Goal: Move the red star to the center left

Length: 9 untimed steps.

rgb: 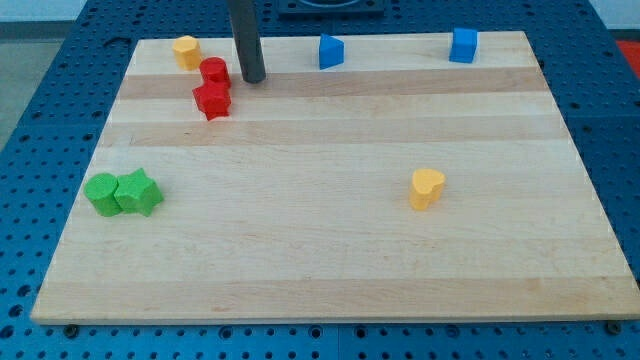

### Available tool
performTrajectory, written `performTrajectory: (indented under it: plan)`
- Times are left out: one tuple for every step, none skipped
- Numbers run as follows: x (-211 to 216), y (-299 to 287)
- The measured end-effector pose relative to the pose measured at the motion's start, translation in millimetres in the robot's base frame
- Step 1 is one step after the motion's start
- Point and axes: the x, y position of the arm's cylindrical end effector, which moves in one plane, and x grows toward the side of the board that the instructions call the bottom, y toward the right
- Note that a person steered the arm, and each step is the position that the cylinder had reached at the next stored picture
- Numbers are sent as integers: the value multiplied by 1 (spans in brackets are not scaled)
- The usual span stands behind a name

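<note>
The red star [212,101] lies near the view's top left on the wooden board [330,240]. A red cylinder [214,71] sits just above it, touching or nearly touching. My tip [254,78] rests on the board to the right of the red cylinder, a little above and to the right of the red star, with a small gap to both.
A yellow block [186,50] sits at the top left. A blue block [331,51] and a blue cube [463,45] lie along the top edge. Two green blocks [101,193] [138,192] touch at the centre left. A yellow heart [427,187] lies right of centre.
</note>
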Motion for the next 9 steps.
performTrajectory:
  plan:
    - [9, -5]
    - [27, -7]
    - [36, -23]
    - [42, -29]
    - [44, -34]
    - [54, -48]
    - [72, -69]
    - [81, -82]
    - [64, -78]
